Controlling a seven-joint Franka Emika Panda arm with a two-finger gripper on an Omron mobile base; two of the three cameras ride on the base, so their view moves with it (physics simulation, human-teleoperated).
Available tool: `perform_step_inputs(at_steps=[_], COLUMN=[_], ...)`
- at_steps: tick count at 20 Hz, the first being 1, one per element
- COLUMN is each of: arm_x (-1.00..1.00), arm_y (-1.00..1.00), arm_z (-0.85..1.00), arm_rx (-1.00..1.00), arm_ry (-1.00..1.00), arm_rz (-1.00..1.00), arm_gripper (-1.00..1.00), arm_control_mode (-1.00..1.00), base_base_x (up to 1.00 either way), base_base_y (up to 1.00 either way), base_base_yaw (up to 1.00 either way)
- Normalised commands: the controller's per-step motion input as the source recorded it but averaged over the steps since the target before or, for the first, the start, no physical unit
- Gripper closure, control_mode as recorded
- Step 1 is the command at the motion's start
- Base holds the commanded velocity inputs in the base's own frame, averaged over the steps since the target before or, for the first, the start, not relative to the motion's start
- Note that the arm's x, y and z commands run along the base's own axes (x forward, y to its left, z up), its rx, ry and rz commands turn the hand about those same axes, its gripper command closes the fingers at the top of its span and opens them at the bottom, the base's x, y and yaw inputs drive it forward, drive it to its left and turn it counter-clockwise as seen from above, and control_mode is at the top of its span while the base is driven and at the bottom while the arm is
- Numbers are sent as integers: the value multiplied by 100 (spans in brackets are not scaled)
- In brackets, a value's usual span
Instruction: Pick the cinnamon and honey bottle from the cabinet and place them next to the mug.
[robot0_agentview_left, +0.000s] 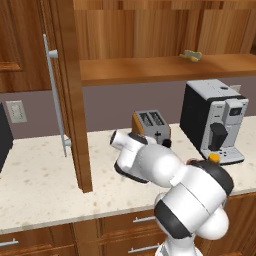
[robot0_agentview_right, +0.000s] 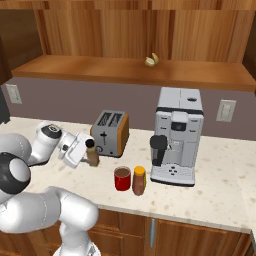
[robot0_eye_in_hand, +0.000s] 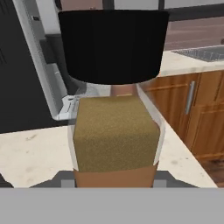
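A: Where is the cinnamon (robot0_agentview_right: 92, 153)?

B: Clamped upright in the gripper (robot0_agentview_right: 89, 156), low over the counter (robot0_agentview_right: 210, 195) just in front of the toaster (robot0_agentview_right: 111, 132). In the hand view its dark cap sits at the top.

A: And the target?

B: The red mug (robot0_agentview_right: 122, 178) stands to the gripper's right and a bit nearer the counter edge, with the honey bottle (robot0_agentview_right: 139, 180) touching or just beside its far side. I judge the free spot is the mug's near side, so the carry runs rightward, long axis kept vertical.

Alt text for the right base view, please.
The gripper holds the cinnamon above the counter, in front of the toaster. To its right, the mug and honey bottle stand together beside the coffee machine.
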Motion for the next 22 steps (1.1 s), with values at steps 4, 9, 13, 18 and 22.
perform_step_inputs(at_steps=[4,9,13,18,22], arm_x=[-6,-16,-4,0,0], arm_y=[-25,-10,-1,0,0], arm_z=[-24,-54,-41,-41,-41], arm_rx=[0,0,0,0,0], arm_ry=[-2,-1,-3,-4,-5], arm_rz=[-12,-9,-6,-4,-4], arm_gripper=[100,100,100,100,100], arm_control_mode=[-100,-100,-100,-100,-100], base_base_x=[0,0,0,0,0], base_base_y=[0,0,0,0,0], base_base_yaw=[0,0,0,0,0])
